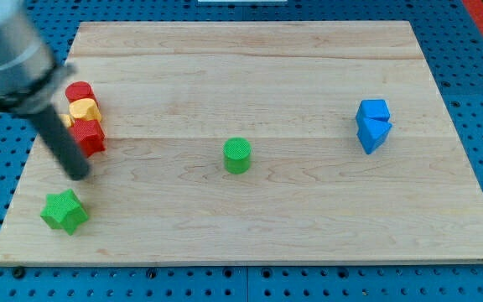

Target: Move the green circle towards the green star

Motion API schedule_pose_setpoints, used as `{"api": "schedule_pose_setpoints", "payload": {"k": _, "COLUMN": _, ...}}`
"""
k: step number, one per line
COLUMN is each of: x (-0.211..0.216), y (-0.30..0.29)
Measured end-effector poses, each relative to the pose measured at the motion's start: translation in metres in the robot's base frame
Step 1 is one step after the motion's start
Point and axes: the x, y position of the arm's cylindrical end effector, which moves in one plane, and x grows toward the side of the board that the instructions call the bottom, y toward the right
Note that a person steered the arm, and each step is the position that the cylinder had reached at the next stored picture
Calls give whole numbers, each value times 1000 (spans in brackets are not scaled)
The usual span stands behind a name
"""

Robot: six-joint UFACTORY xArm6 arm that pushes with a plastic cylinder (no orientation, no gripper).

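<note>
Found the green circle [236, 156] standing alone near the middle of the wooden board [267, 75], well apart from the green star [64, 210] down at the view's bottom left. Spotted my tip [80, 174] at the view's left, just above the star and just below a tight cluster of an upper red block [80, 91], a yellow block [84, 110] and a lower red block [88, 136], so nowhere near the circle. Carried no fingers to open or shut: only the bare rod, holding nothing.

Judged the step in hand to be the approach. Needed to reach the circle's far side, its upper right, given the star's place to the left and lower. Best done by swinging wide round the circle rather than cutting straight at it, at the risk of knocking it rightward toward the upper blue block [374, 111] and lower blue block [376, 134]. Then called for a slow, centred push along the line to the star, correcting early at any sideways slip of the round block, and stopping short of shoving the star itself
</note>
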Motion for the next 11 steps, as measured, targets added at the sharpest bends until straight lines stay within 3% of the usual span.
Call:
{"api": "schedule_pose_setpoints", "payload": {"k": 1, "x": 33, "y": 86}}
{"api": "schedule_pose_setpoints", "payload": {"k": 2, "x": 36, "y": 195}}
{"api": "schedule_pose_setpoints", "payload": {"k": 3, "x": -9, "y": 235}}
{"api": "schedule_pose_setpoints", "payload": {"k": 4, "x": -55, "y": 206}}
{"api": "schedule_pose_setpoints", "payload": {"k": 5, "x": -51, "y": 136}}
{"api": "schedule_pose_setpoints", "payload": {"k": 6, "x": -22, "y": 114}}
{"api": "schedule_pose_setpoints", "payload": {"k": 7, "x": -71, "y": 143}}
{"api": "schedule_pose_setpoints", "payload": {"k": 8, "x": -36, "y": 200}}
{"api": "schedule_pose_setpoints", "payload": {"k": 10, "x": -14, "y": 105}}
{"api": "schedule_pose_setpoints", "payload": {"k": 11, "x": 25, "y": 70}}
